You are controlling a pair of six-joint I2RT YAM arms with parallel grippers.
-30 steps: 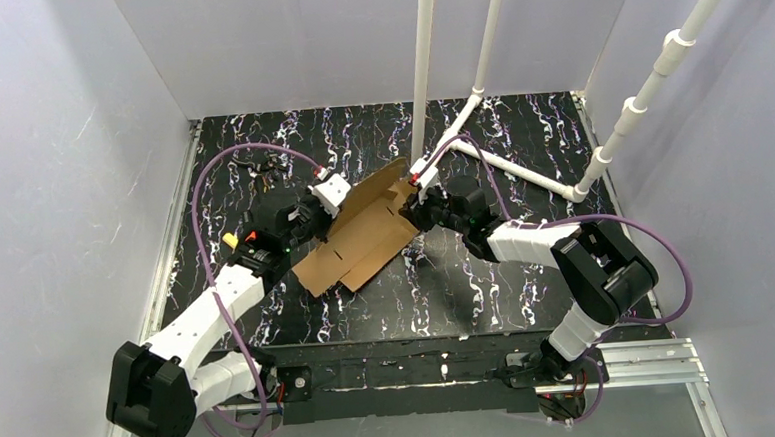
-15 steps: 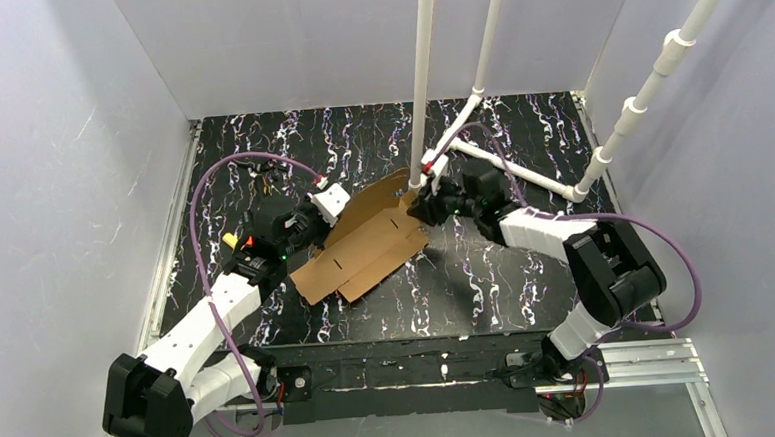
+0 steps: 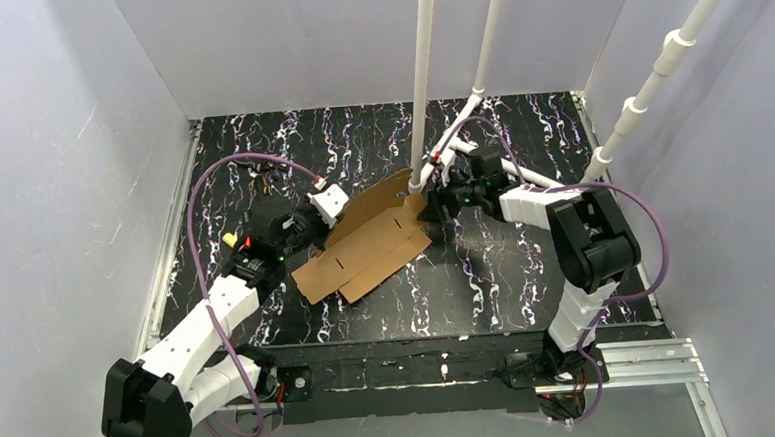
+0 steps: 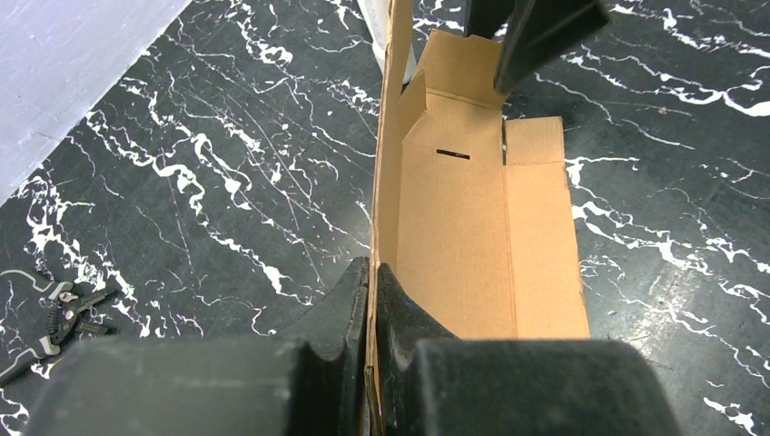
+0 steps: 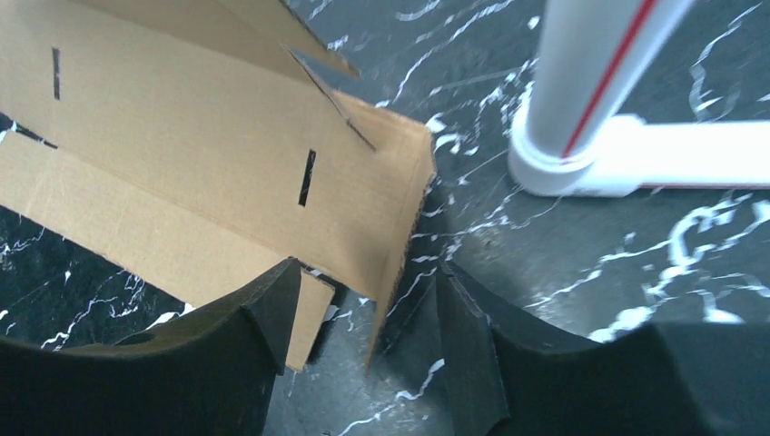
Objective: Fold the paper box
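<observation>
Two arms of mine meet at the paper box (image 3: 365, 248), which lies near the middle of the table (image 3: 526, 271). Its long axis runs on a diagonal, one end toward the near left and the other toward the far right, close to the foot of the white pipe (image 3: 421, 77). Most of the sheet rests flat on the table, while the long panel on its far-left side stands up on edge. My left gripper (image 3: 325, 214) is clamped tight on that upright panel, its dark fingers pressed against both faces of the thin cardboard with no gap showing in the left wrist view (image 4: 372, 272). My right gripper (image 3: 433, 208) is spread wide at the far-right end. In the right wrist view (image 5: 368, 286) a raised corner of the sheet sits between its two fingers, and I cannot tell whether either finger touches it. The box is plain brown cardboard, matte and unprinted, with straight creases, short dark slits and angled flap cuts. The table is glossy black, veined with white like marble.
</observation>
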